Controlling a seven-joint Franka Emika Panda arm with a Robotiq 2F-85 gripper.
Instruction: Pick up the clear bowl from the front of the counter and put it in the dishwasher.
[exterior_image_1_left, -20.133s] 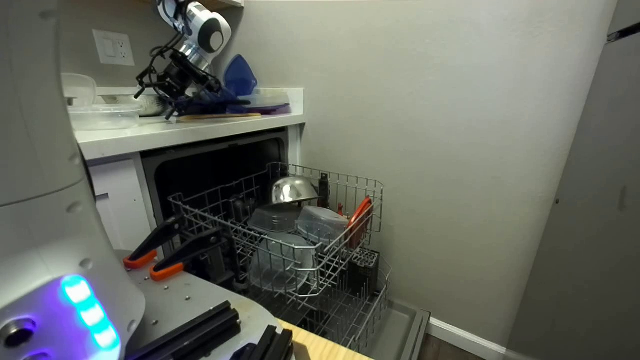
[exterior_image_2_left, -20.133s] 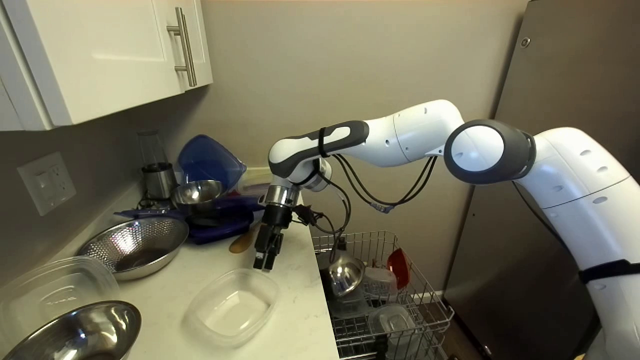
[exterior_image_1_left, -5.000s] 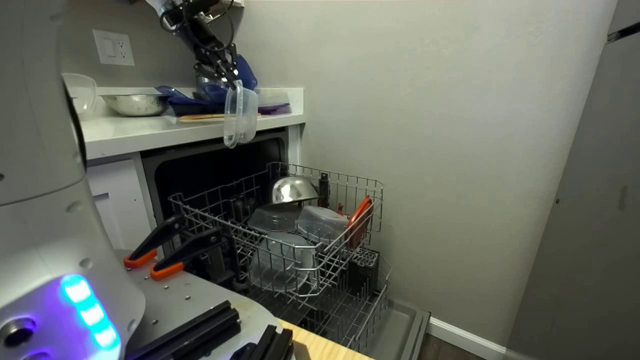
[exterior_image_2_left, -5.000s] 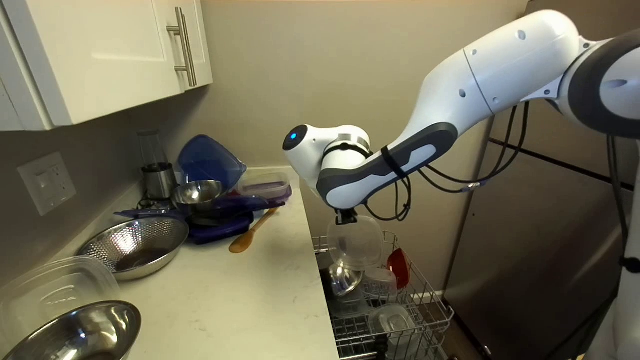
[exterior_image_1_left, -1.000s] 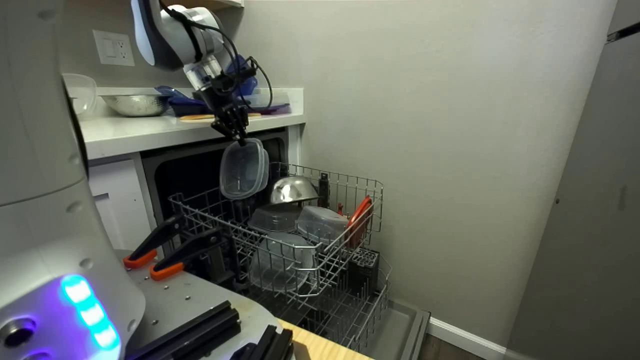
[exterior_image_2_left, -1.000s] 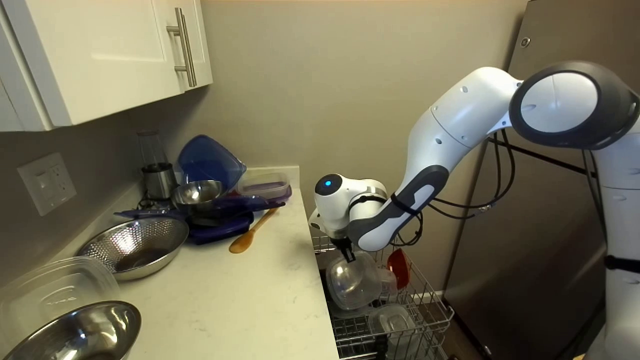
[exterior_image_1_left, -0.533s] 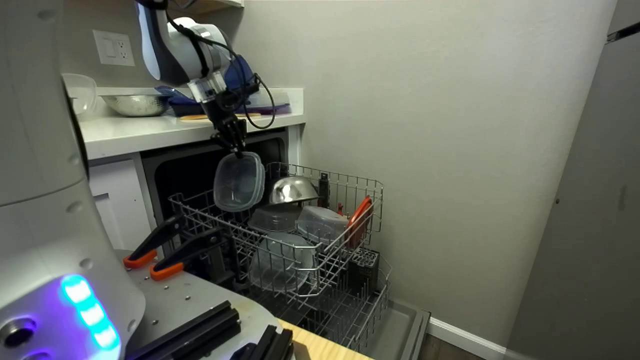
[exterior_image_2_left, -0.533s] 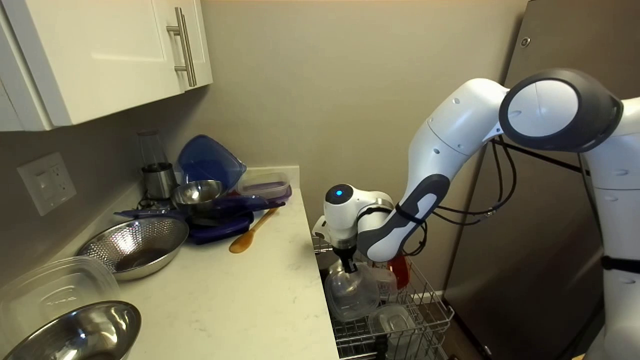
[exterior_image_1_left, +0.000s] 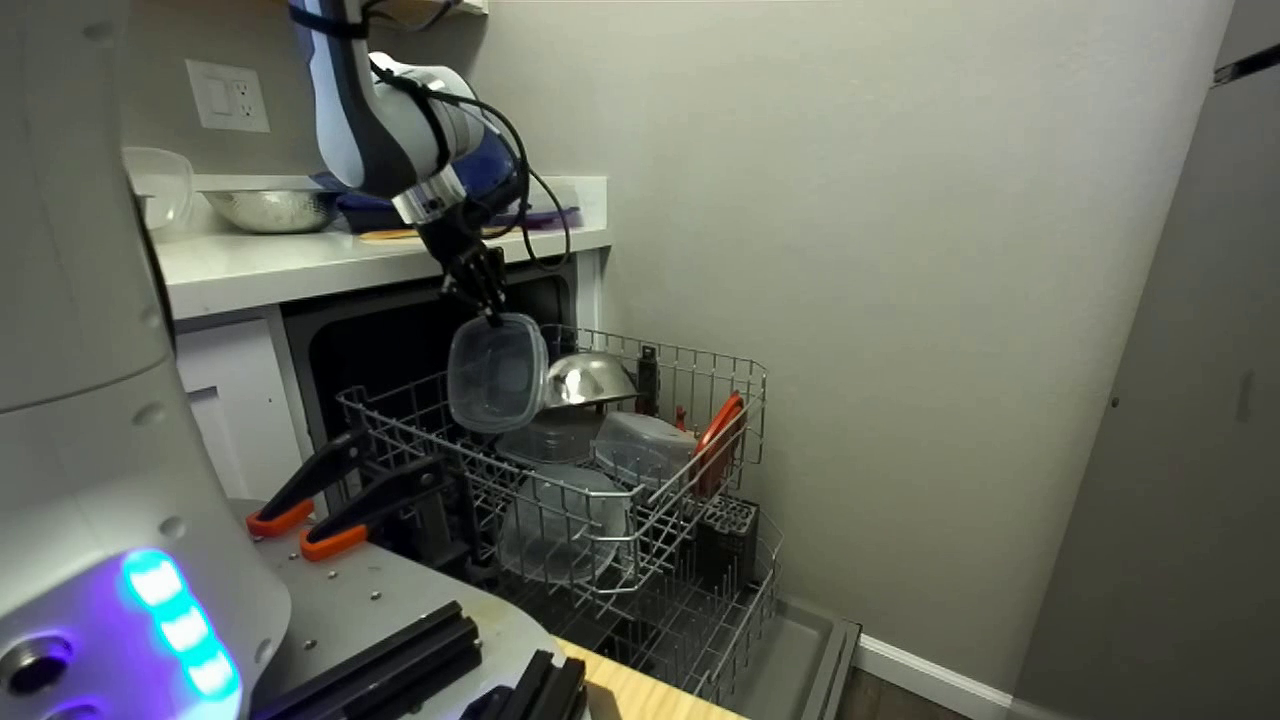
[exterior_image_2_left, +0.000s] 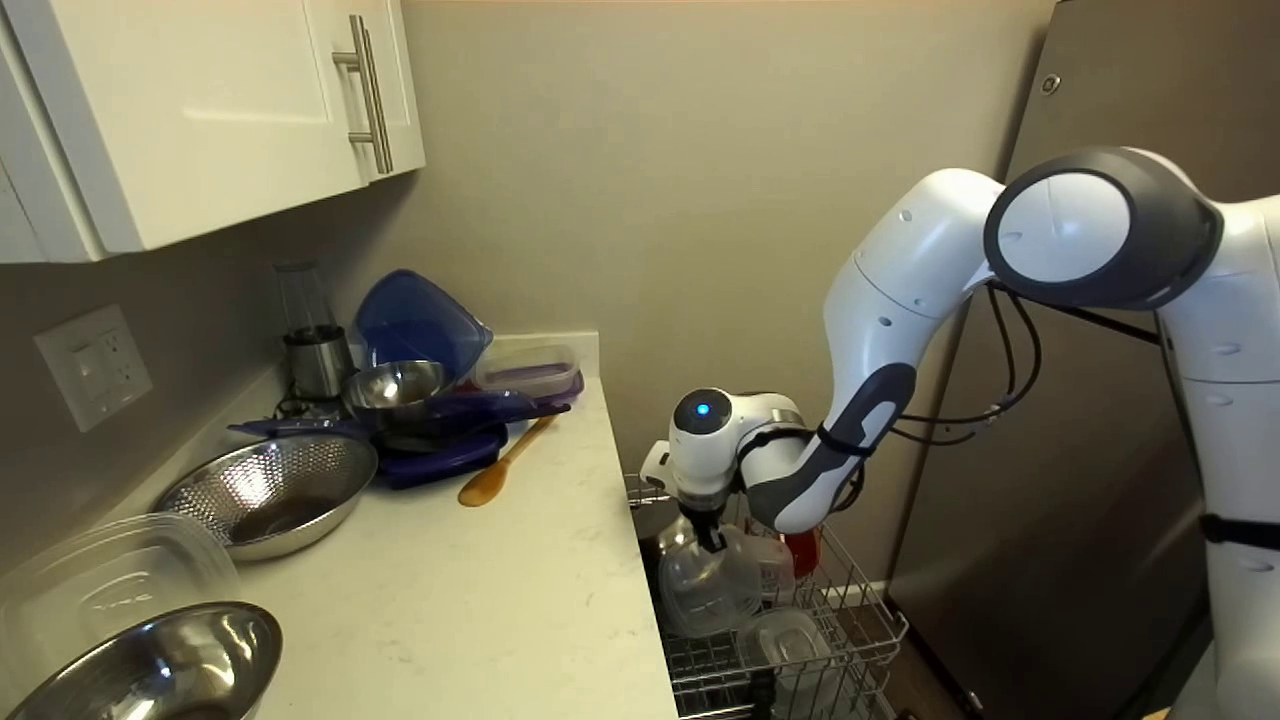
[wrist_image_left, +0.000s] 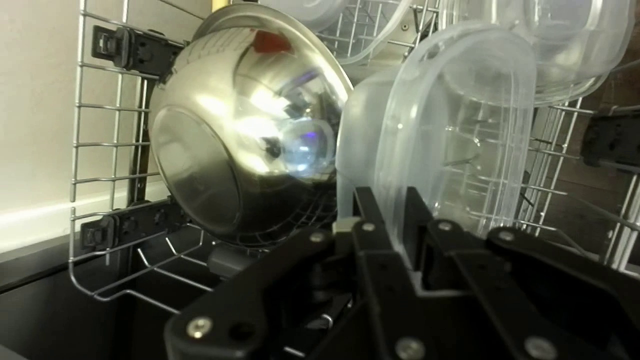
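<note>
Hanging below the tool (wrist_image_left: 389, 207), the clear bowl (exterior_image_1_left: 497, 377) is pinched at its rim.

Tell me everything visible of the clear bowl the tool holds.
The clear bowl is colourless, see-through, plastic-looking and deep-sided, with a rounded-square rim. It hangs tipped on its side, rim pinched by the tool, over or within the dishwasher's upper rack, beside the steel bowl. Whether it touches rack or steel bowl can't be told.
</note>
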